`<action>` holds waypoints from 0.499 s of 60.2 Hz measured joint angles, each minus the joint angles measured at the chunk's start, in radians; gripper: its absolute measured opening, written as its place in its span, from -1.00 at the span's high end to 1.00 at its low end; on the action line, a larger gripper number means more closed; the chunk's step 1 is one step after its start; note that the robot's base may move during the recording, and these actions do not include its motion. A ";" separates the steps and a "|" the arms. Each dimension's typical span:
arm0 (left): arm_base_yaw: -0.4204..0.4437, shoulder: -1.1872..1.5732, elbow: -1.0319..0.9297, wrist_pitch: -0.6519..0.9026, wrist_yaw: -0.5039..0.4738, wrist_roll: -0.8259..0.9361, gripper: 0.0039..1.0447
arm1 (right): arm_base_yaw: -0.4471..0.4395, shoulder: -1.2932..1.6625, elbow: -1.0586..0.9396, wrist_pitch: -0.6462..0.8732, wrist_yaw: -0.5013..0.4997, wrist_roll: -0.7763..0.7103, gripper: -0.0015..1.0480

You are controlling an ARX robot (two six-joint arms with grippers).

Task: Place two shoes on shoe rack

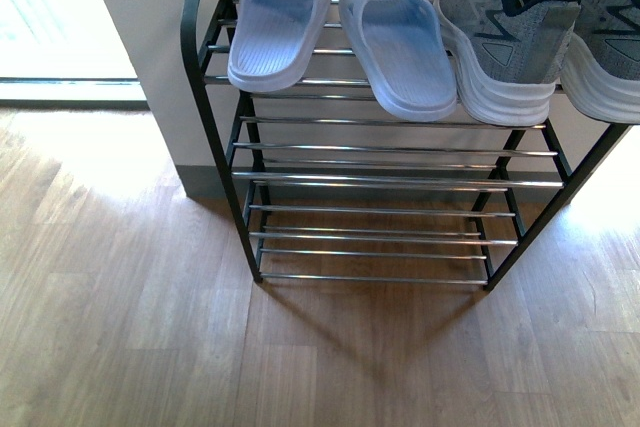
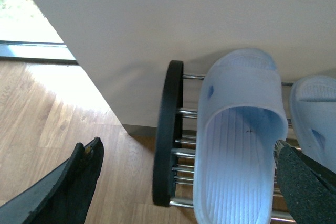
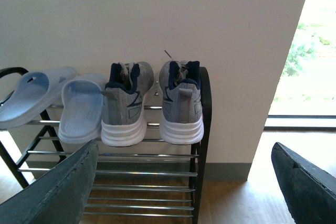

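Spread wide and gripping nothing, our left claw hangs over the end of the shoe rack with the black side loop. One dark finger sits out over the wooden floor, the other finger over the rack's top shelf. Between them, just beyond the claw, lies one pale blue slide, flat on the chrome rods with its heel end overhanging the front rod; the second slide sits just beside it, past the far finger.

Our right claw is likewise spread and empty, held back from the rack and facing it. Ahead of it, on the top shelf, we see the two grey sneakers upright side by side, white-soled heels toward the claw, next to the rack's other black end loop.

From the front view neither claw shows. All four shoes share the top tier: the slides toward the looped end, the sneakers standing slightly apart further along. The lower rod shelves stand bare above the floor, against a pale wall.
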 joint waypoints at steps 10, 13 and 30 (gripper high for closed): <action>0.004 -0.380 -0.363 0.129 -0.095 -0.002 -0.83 | 0.000 0.000 0.000 0.000 0.000 0.000 -0.82; 0.005 -0.521 -0.468 0.123 -0.128 -0.002 -0.83 | 0.000 0.000 0.000 0.000 0.000 0.000 -0.82; 0.042 -1.141 -0.788 -0.166 -0.257 -0.049 -0.83 | 0.000 0.000 0.000 0.000 0.000 0.000 -0.82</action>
